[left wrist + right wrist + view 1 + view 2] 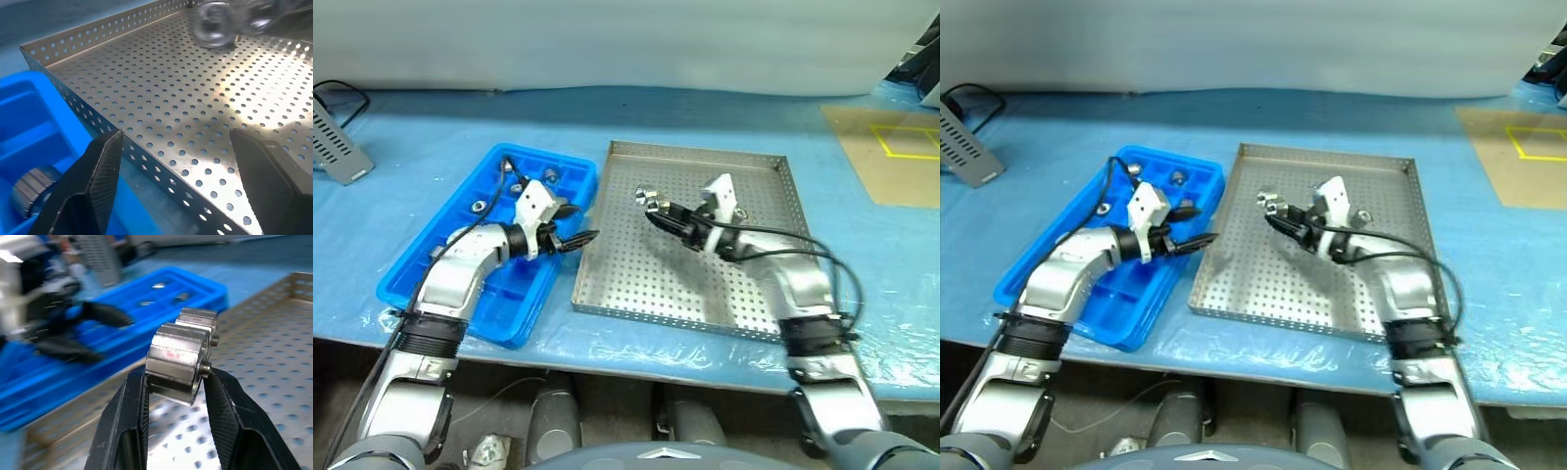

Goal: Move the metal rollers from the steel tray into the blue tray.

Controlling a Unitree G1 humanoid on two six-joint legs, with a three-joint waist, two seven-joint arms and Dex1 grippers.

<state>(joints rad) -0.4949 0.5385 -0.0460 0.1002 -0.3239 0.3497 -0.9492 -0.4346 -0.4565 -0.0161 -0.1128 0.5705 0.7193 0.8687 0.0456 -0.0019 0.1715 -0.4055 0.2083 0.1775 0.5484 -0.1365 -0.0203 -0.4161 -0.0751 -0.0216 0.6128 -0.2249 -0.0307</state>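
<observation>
My right gripper (651, 206) hovers over the steel tray (636, 284), shut on a shiny metal roller (177, 357). A second roller end (198, 319) shows right behind the first. One more roller (741, 211) lies on the tray's perforated floor beside my right wrist. My left gripper (579, 226) is open and empty at the right rim of the blue tray (421, 264), pointing toward the steel tray. Several rollers (522, 186) sit in the blue tray's far compartments, and another roller (29, 190) lies in a compartment just by my left fingers (98, 169).
A grey ribbed box (337, 142) with a black cable sits at the far left of the blue-covered table. A brown board with a yellow taped square (901, 145) lies at the far right. The table's front edge runs just below both trays.
</observation>
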